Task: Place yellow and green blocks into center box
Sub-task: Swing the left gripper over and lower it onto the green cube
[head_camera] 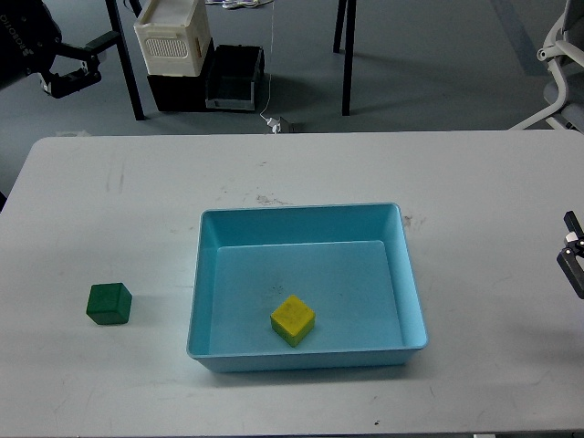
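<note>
The yellow block point(293, 319) lies inside the light blue box point(407, 274) at the table's middle, near the box's front wall. The green block point(109, 304) sits on the white table to the left of the box. My left gripper point(84, 62) is at the top left corner, high above the table's far left edge, open and empty, far from the green block. My right gripper point(573, 252) shows only partly at the right edge, to the right of the box, with its fingers apart and empty.
The white table point(301, 173) spans the view. Beyond its far edge stand a white crate point(171, 36) on black bins point(233, 80), dark table legs point(347, 55) and an office chair point(558, 64) at the top right.
</note>
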`<action>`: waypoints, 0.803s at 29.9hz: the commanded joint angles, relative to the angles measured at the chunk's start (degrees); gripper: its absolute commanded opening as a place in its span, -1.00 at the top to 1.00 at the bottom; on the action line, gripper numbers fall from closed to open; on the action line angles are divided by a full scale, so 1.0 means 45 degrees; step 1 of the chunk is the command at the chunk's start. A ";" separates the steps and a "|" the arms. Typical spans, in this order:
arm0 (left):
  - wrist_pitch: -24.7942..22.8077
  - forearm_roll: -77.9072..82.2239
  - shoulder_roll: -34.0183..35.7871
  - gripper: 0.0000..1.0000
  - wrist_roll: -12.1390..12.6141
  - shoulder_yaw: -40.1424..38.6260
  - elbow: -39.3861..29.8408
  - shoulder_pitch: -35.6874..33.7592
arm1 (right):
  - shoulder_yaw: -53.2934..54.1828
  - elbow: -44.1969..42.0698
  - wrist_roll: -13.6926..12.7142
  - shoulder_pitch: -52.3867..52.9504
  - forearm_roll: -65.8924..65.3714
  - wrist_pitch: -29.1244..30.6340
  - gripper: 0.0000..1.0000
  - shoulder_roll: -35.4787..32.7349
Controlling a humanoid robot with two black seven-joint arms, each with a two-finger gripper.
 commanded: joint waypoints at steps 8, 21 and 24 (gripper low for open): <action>-0.0001 0.1678 -0.0061 -0.99 -0.0006 0.8711 -0.0247 -0.7170 | 0.0010 -0.0007 -0.0001 -0.0055 -0.0019 0.0001 -1.00 -0.0001; -0.0001 0.7126 -0.1135 -0.98 -0.0182 1.5728 -0.1283 -1.0125 | 0.0010 -0.0221 -0.0001 -0.0094 -0.0038 0.0020 -1.00 -0.0001; -0.0001 0.7885 -0.1466 -0.98 -0.0201 1.6898 -0.1185 -1.0125 | 0.0010 -0.0222 -0.0001 -0.0094 -0.0038 0.0020 -1.00 -0.0001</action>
